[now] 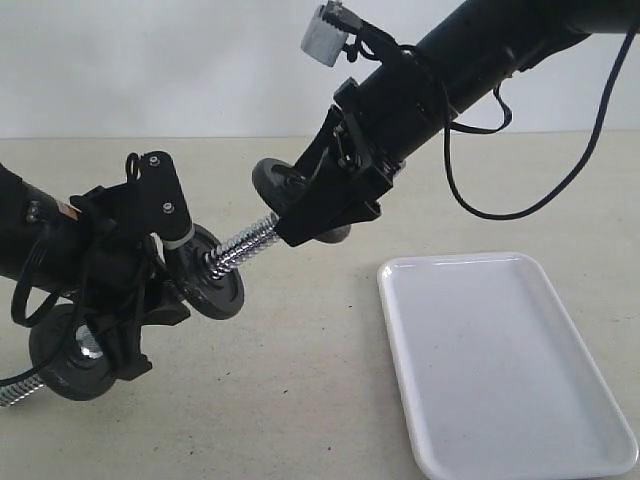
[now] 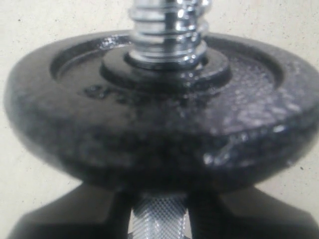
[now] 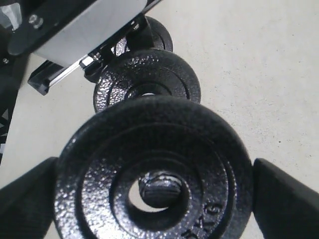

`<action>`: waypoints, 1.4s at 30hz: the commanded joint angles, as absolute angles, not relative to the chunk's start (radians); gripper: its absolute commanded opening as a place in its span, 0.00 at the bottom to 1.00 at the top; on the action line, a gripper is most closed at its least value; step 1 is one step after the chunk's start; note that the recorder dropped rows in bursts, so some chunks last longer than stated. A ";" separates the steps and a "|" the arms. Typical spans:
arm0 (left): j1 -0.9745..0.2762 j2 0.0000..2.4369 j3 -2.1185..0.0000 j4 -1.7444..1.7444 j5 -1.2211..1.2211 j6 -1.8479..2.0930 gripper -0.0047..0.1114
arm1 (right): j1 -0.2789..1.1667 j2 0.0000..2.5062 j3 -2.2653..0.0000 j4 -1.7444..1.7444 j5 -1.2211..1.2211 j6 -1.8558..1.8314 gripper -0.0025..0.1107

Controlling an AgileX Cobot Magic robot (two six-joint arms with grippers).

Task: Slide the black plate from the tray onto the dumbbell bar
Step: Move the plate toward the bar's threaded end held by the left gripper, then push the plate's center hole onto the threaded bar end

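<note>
Tray: nothing on it in the ext view. The plate is well clear of it, up in the air and off to one side.

Dumbbell bar: held tilted above the table by the L gripper. Its fingers are clamped on the knurled mid-section, just behind the inner disc. Biggest risk, imo: the bar is gripped at one spot only, so a hard push on the threaded end could pivot or slide it in that grip, and alignment goes.

Black plate: at the bar's free threaded end, face-on to it. The R wrist view shows the bar tip inside the ctr hole but off-ctr, close to one side of the hole. Next risk: the hole edge catches the coarse threads, so the plate cocks and jams. Can't tell how far on it is, since the gripper hides the junction in the ext view.

R gripper: closed on the plate. Its fingers sit on opposite rim edges, w/ the plate spanning the gap and the hole unobstructed. Lesser risk: a rim-only hold on a round iron disc may let it twist or slip if it snags. If released too soon, it would drop to the table.
</note>
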State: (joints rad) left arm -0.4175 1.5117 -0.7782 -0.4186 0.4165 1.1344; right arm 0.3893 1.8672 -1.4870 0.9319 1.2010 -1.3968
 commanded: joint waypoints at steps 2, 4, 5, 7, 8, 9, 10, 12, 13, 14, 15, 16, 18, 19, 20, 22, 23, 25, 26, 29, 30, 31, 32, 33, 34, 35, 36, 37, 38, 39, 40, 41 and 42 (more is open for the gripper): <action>-0.420 1.472 -0.813 -0.540 0.277 1.111 0.08 | 0.389 1.861 -1.497 1.015 1.221 -1.415 0.02; -0.420 1.472 -0.813 -0.544 0.277 1.111 0.08 | 0.389 1.861 -1.497 1.026 1.221 -1.421 0.02; -0.420 1.472 -0.813 -0.559 0.277 1.111 0.08 | 0.389 1.861 -1.497 1.035 1.221 -1.427 0.02; -0.420 1.472 -0.813 -0.588 0.277 1.111 0.08 | 0.389 1.861 -1.497 1.046 1.221 -1.431 0.02; -0.420 1.472 -0.813 -0.594 0.277 1.111 0.08 | 0.389 1.861 -1.497 1.050 1.219 -1.431 0.02; -0.420 1.472 -0.813 -0.597 0.277 1.111 0.08 | 0.389 1.861 -1.497 1.052 1.219 -1.431 0.02; -0.420 1.472 -0.813 -0.601 0.277 1.111 0.08 | 0.389 1.861 -1.497 1.052 1.219 -1.431 0.02; -0.420 1.472 -0.813 -0.613 0.277 1.111 0.08 | 0.389 1.861 -1.497 1.051 1.221 -1.431 0.02; -0.420 1.472 -0.813 -0.613 0.277 1.111 0.08 | 0.389 1.861 -1.497 1.051 1.221 -1.431 0.02; -0.420 1.472 -0.813 -0.613 0.277 1.111 0.08 | 0.389 1.861 -1.497 1.051 1.221 -1.431 0.02; -0.420 1.472 -0.813 -0.613 0.277 1.111 0.08 | 0.389 1.861 -1.497 1.051 1.221 -1.431 0.02; -0.420 1.472 -0.813 -0.613 0.277 1.111 0.08 | 0.389 1.861 -1.497 1.051 1.221 -1.431 0.02; -0.420 1.472 -0.813 -0.613 0.277 1.111 0.08 | 0.389 1.861 -1.497 1.051 1.221 -1.431 0.02; -0.420 1.472 -0.813 -0.613 0.277 1.111 0.08 | 0.389 1.861 -1.497 1.049 1.221 -1.431 0.02; -0.420 1.472 -0.813 -0.613 0.277 1.111 0.08 | 0.389 1.861 -1.497 1.046 1.221 -1.431 0.02; -0.420 1.472 -0.813 -0.613 0.277 1.111 0.08 | 0.389 1.861 -1.497 1.034 1.221 -1.429 0.02; -0.420 1.472 -0.813 -0.613 0.277 1.111 0.08 | 0.389 1.861 -1.497 1.021 1.221 -1.423 0.02; -0.420 1.472 -0.813 -0.613 0.277 1.100 0.08 | 0.389 1.861 -1.497 1.005 1.221 -1.416 0.02; -0.420 1.472 -0.813 -0.613 0.277 1.092 0.08 | 0.389 1.861 -1.497 0.997 1.221 -1.411 0.02; -0.419 1.472 -0.813 -0.613 0.273 1.089 0.08 | 0.389 1.861 -1.497 0.988 1.221 -1.411 0.02; -0.419 1.472 -0.813 -0.613 0.270 1.089 0.08 | 0.389 1.861 -1.497 0.988 1.221 -1.411 0.02; -0.419 1.472 -0.813 -0.613 0.270 1.089 0.08 | 0.389 1.861 -1.497 0.989 1.221 -1.411 0.02; -0.419 1.472 -0.813 -0.613 0.270 1.089 0.08 | 0.389 1.861 -1.497 0.989 1.221 -1.411 0.02; -0.419 1.472 -0.813 -0.613 0.270 1.089 0.08 | 0.389 1.861 -1.497 0.989 1.221 -1.411 0.02; -0.419 1.472 -0.813 -0.613 0.270 1.089 0.08 | 0.389 1.861 -1.497 0.986 1.221 -1.411 0.02; -0.419 1.472 -0.813 -0.613 0.270 1.081 0.08 | 0.389 1.861 -1.497 0.984 1.221 -1.411 0.02; -0.419 1.472 -0.813 -0.613 0.270 1.072 0.08 | 0.389 1.861 -1.497 0.982 1.220 -1.411 0.02; -0.419 1.472 -0.813 -0.613 0.270 1.069 0.08 | 0.389 1.861 -1.497 0.982 1.210 -1.411 0.02; -0.419 1.472 -0.813 -0.613 0.270 1.069 0.08 | 0.389 1.861 -1.497 0.980 1.198 -1.409 0.02; -0.419 1.472 -0.813 -0.613 0.270 1.069 0.08 | 0.389 1.861 -1.497 0.975 1.188 -1.405 0.02; -0.419 1.472 -0.813 -0.613 0.270 1.069 0.08 | 0.389 1.861 -1.497 0.972 1.177 -1.400 0.02; -0.419 1.472 -0.813 -0.613 0.270 1.069 0.08 | 0.389 1.861 -1.497 0.965 1.168 -1.393 0.02; -0.419 1.472 -0.813 -0.613 0.270 1.069 0.08 | 0.389 1.861 -1.497 0.955 1.166 -1.389 0.02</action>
